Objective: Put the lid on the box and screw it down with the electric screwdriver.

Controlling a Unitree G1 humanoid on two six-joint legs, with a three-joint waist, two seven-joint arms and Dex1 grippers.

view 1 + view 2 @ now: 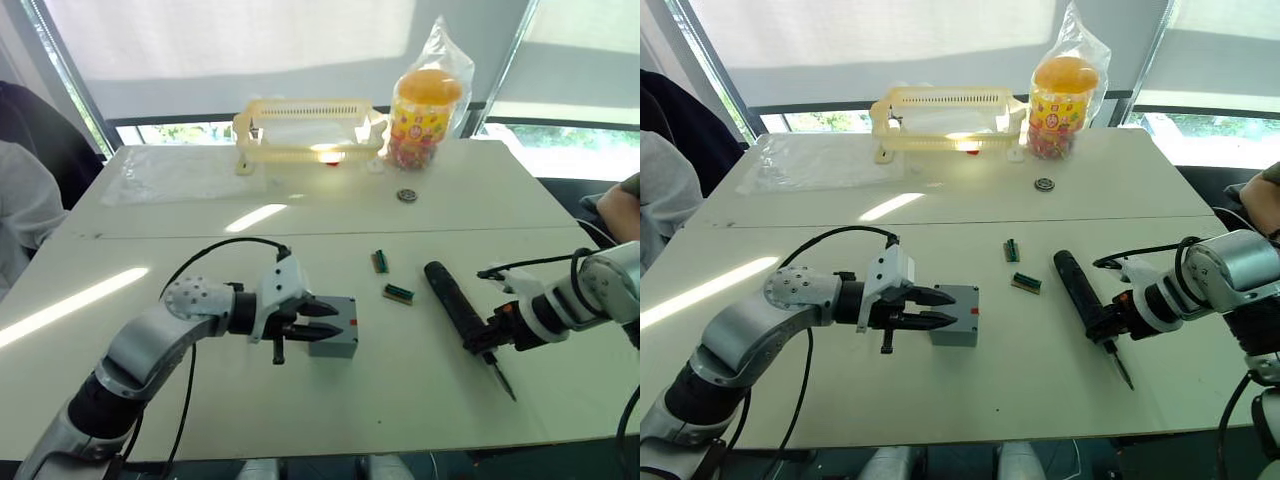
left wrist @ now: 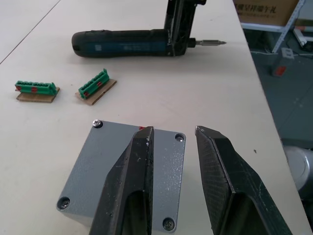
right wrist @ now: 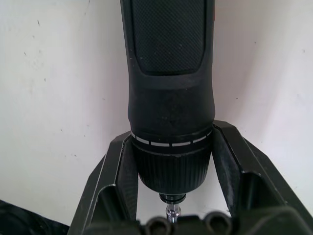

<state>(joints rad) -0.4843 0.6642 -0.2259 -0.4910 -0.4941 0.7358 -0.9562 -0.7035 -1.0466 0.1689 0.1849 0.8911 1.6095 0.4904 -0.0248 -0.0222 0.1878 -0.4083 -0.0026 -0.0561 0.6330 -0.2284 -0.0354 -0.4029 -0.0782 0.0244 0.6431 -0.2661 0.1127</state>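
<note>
We see the lid (image 2: 122, 178) sitting on top of the box (image 1: 337, 338), square to it, with a screw head at each of its four corners. The box stands on the white table (image 1: 300, 400) near the front edge, left of centre, and a small red mark shows on its side in the head views. Our left gripper (image 1: 325, 322) reaches in from the left at lid height; one finger (image 2: 129, 186) lies over the lid, the other (image 2: 230, 186) hangs past its edge, and the jaws stand apart with nothing between them.

Well to the right, the screwdriver (image 1: 455, 302) lies flat on the table, its butt pointing away from us and its thin metal bit (image 1: 503, 383) pointing toward the front edge. Our right gripper (image 1: 490, 340) comes in from the right and is closed around the collar of the tool, a finger (image 3: 120, 181) pressed on each side just behind the bit.

Between box and screwdriver, a little further back, two small green connectors (image 1: 398, 293) lie on brown card, close together but apart. Further back still sit a small dark ring (image 1: 406, 195), a yellow slatted rack (image 1: 310, 130), a flat clear plastic sheet (image 1: 180, 172) and a bagged jar of sweets (image 1: 425, 115) with an orange lid
</note>
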